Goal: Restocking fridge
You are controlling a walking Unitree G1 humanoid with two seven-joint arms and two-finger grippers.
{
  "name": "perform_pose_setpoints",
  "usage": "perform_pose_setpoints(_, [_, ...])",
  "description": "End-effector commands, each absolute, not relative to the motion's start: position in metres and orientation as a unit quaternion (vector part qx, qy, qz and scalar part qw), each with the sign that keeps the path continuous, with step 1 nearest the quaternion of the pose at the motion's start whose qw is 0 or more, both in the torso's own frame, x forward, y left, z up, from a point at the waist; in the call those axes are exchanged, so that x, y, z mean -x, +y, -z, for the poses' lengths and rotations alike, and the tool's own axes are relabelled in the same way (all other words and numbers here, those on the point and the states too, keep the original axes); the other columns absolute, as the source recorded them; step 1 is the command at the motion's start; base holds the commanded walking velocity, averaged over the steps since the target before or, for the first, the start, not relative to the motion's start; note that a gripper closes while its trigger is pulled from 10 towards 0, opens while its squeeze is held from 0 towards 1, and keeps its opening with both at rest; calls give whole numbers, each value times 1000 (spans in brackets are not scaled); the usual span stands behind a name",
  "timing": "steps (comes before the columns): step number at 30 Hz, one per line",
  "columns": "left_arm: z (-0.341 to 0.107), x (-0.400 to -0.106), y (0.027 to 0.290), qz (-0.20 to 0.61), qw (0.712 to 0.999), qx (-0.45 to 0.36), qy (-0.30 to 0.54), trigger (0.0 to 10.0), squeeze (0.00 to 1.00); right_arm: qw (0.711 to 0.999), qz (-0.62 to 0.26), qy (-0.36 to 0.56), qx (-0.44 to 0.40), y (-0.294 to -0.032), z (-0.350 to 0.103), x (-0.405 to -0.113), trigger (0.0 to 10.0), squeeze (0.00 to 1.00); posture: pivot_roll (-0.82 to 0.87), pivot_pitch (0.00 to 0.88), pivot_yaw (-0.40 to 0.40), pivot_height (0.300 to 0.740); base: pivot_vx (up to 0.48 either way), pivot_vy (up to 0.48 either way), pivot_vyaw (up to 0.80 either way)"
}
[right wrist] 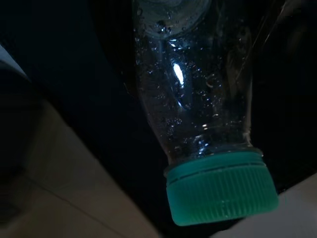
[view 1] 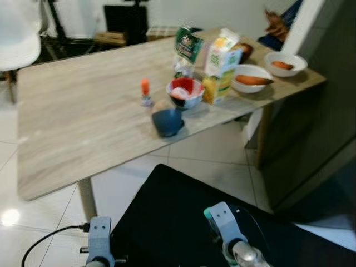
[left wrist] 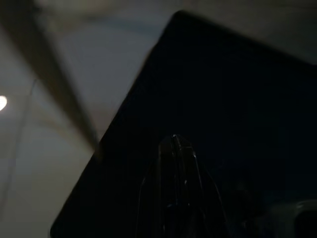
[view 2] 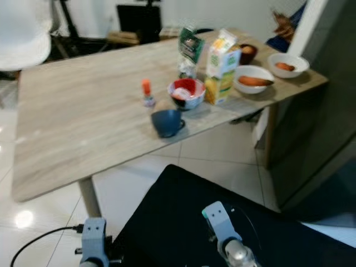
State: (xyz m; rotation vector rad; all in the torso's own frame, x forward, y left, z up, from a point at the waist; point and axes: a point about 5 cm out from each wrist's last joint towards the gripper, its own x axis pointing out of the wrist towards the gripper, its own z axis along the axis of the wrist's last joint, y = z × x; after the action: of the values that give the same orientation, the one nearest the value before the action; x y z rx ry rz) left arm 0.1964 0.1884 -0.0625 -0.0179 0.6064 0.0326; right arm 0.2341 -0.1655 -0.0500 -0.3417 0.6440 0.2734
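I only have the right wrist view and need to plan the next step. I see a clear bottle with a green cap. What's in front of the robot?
Observer: A wooden table, with a juice carton standing towards its right end.
Operator: Anything beside the carton?
Observer: A red bowl just left of it, and a dark blue mug nearer the robot.
Operator: Where's the bottle?
Observer: Its green cap shows low down, well short of the table.

The head views were evenly lit and slightly soft with blur. A ceiling light glared off the glossy floor tiles (view 1: 10, 217), and the tabletop (view 1: 83, 122) was bright and matte. Both wrist views were very dark and murky; one small highlight glinted on the clear bottle (right wrist: 198, 89), whose green cap (right wrist: 223, 186) stayed fairly sharp.
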Motion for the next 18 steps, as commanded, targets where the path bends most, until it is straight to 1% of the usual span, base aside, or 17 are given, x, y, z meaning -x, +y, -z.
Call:
perform_pose_setpoints(1, [68,-186,191,-13,949,1,316,10000,0,924,-127,323,159,-165,54,-229,10000,0,-54,74,27,740,0,0,-800])
perform_pose_setpoints(12, [69,-187,187,8,947,-9,321,10000,0,927,-104,329,149,-172,55,-228,10000,0,-56,73,35,740,0,0,-800])
perform_pose_setpoints(15, [69,-188,184,28,945,-28,325,10000,0,929,-86,332,138,-175,55,-227,10000,0,-60,67,42,740,0,0,-800])
perform_pose_setpoints(18, [69,-189,183,29,945,-29,325,10000,0,929,-84,332,137,-176,55,-226,10000,0,-63,66,43,740,0,0,-800])
